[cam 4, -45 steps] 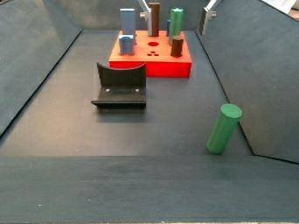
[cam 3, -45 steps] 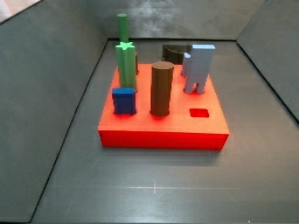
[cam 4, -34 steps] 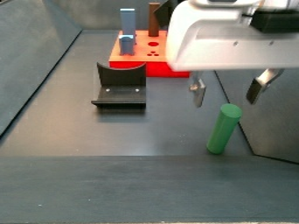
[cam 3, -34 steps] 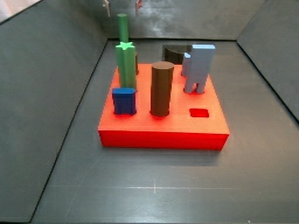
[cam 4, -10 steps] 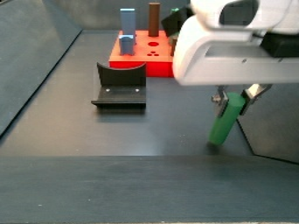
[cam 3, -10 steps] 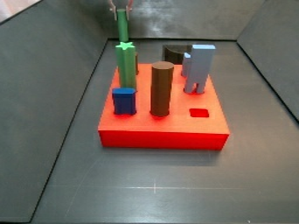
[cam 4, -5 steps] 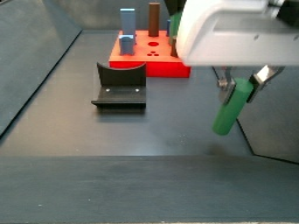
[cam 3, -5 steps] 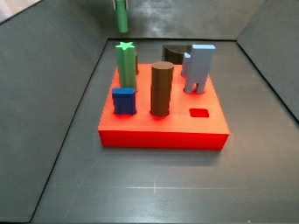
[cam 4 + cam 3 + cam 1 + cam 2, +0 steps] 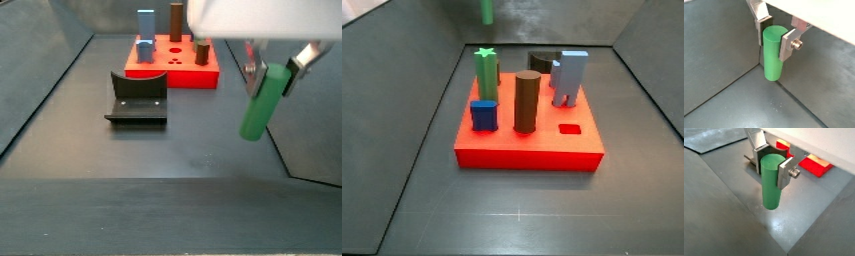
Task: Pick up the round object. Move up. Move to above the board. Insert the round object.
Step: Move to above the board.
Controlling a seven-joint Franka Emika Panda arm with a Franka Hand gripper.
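Half a second on, the gripper [image 9: 274, 75] has carried the round object [image 9: 261, 103] higher off the desk [image 9: 134, 150], fingers [image 9: 789, 44] clamped on its upper part, so the lift looks nearly done and the board [image 9: 171, 76] well away comes next.

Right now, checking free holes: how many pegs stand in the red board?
6: green star peg, short blue block, brown cylinder, short brown peg, two light-blue pegs. The claw holds the green rod aloft, off the board.
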